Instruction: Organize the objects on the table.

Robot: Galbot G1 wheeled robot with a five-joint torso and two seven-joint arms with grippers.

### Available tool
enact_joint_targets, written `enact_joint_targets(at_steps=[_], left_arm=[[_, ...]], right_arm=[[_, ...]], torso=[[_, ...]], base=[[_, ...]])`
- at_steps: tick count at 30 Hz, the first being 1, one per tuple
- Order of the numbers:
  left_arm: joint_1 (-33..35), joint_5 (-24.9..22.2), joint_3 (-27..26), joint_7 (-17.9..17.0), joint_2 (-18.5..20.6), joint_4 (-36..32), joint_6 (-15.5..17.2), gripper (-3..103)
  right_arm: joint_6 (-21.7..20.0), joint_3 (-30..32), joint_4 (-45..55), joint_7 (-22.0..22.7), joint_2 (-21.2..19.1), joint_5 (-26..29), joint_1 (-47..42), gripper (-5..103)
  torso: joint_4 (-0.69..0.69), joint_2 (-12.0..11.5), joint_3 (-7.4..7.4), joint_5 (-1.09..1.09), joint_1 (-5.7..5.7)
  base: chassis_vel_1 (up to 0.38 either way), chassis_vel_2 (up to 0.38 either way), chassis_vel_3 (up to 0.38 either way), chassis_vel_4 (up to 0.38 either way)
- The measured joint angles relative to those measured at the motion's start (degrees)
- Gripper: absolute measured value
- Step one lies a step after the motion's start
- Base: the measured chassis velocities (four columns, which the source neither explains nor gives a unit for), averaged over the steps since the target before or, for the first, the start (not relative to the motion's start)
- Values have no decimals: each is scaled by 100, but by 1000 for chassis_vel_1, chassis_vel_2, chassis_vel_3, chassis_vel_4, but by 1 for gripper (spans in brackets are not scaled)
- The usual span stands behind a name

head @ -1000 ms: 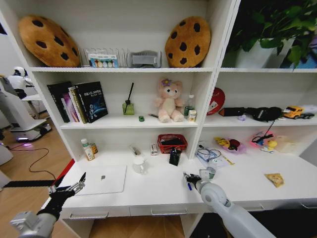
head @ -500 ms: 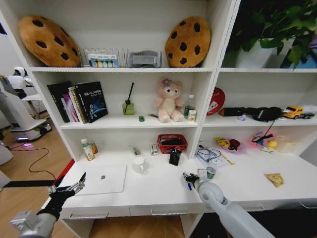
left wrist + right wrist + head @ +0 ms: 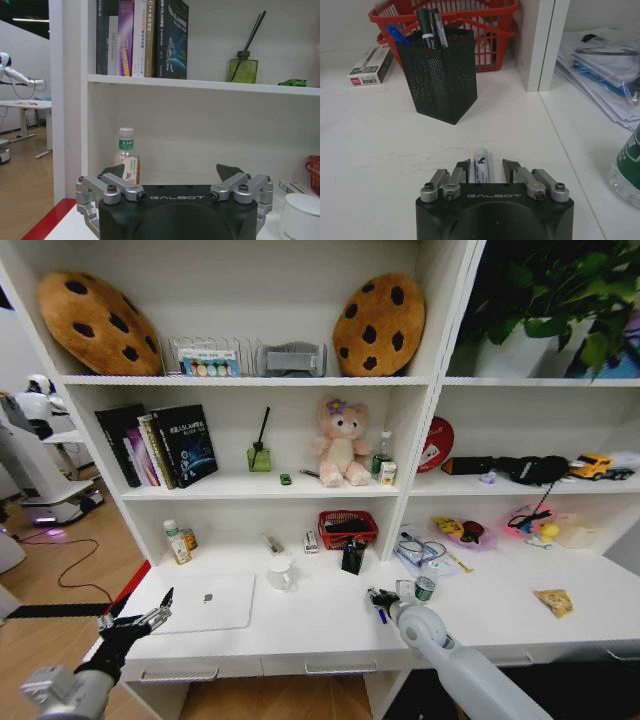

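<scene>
White desk (image 3: 330, 625), smooth top, built into tall shelving. Silver laptop (image 3: 205, 602) lies shut, flat near the left front edge. Tan snack packet (image 3: 554, 601) sits far right on the desk, well apart from the rest.

Black mesh pen cup (image 3: 439, 72), square and tilted-looking, stands before a red plastic basket (image 3: 485, 30); markers and a blue pen stick up from it. A small box (image 3: 371, 65) with a red end label lies beside the cup, writing too small to read.

Both gripper bodies read "GALBOT". Right gripper (image 3: 487, 170) is low over the desk front, jaws nearly closed around a white marker (image 3: 480, 165) with a black logo mark. It sits a touch farther left and back than a second ago. Left gripper (image 3: 172, 175) hangs off the desk's left corner, jaws spread wide, holding nothing, unmoved.
</scene>
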Motion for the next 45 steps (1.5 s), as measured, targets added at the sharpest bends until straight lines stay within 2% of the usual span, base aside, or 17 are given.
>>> enact_joint_targets(at_steps=[3,4,6,11,14,16,17,19,20,21,22,24,25,26,27,34,45], left_arm=[[0,0,0,0,0,0,0,100],[0,0,0,0,0,0,0,100],[0,0,0,0,0,0,0,100],[0,0,0,0,0,0,0,100],[0,0,0,0,0,0,0,100],[0,0,0,0,0,0,0,100],[0,0,0,0,0,0,0,100],[0,0,0,0,0,0,0,100],[0,0,0,0,0,0,0,100],[0,0,0,0,0,0,0,100],[0,0,0,0,0,0,0,100],[0,0,0,0,0,0,0,100],[0,0,0,0,0,0,0,100],[0,0,0,-2,0,0,0,100],[-1,0,0,1,0,0,-1,100],[-1,0,0,-1,0,0,0,100],[0,0,0,0,0,0,-1,100]], right_arm=[[1,-31,-43,10,8,-21,39,26],[1,-31,-43,10,8,-21,39,26],[6,-41,-82,0,13,-38,59,15],[70,-28,-136,-99,23,-135,73,12],[301,48,-113,-338,27,-447,44,12],[770,262,186,-652,26,-964,11,12],[770,262,186,-652,26,-964,11,12],[1282,499,381,-1102,77,-1908,85,12],[1282,499,381,-1102,77,-1908,85,12],[1615,534,273,-1346,147,-2459,224,12],[1615,534,273,-1346,147,-2459,224,12],[2514,420,-527,-1767,446,-3543,759,12],[2514,420,-527,-1767,446,-3543,759,12],[2881,314,-1112,-1879,728,-4010,1101,12],[3602,148,-2219,-1976,1556,-4822,1742,12],[3759,-21,-2708,-1991,2079,-4940,1970,12],[3619,-9,-2952,-1868,2166,-4842,1912,12]], torso=[[0,0,0,2,0],[0,0,0,2,0],[1,0,0,1,0],[1,0,0,2,0],[0,-1,2,6,1],[0,-1,2,2,2],[0,-1,2,2,2],[-1,-1,1,1,1],[-1,-1,1,1,1],[-1,0,0,0,1],[-1,0,0,0,1],[0,-1,1,1,1],[0,-1,1,1,1],[1,-1,1,1,2],[4,-2,2,2,2],[-1,-1,1,0,1],[0,0,1,1,0]], base=[[0,0,0,0],[0,0,0,0],[0,0,0,0],[0,0,0,0],[0,0,0,0],[0,0,0,0],[0,0,0,0],[0,0,0,0],[0,0,0,0],[0,0,0,0],[0,0,0,0],[0,0,0,0],[0,0,0,0],[0,0,0,0],[0,0,0,0],[0,0,0,0],[0,0,0,0]])
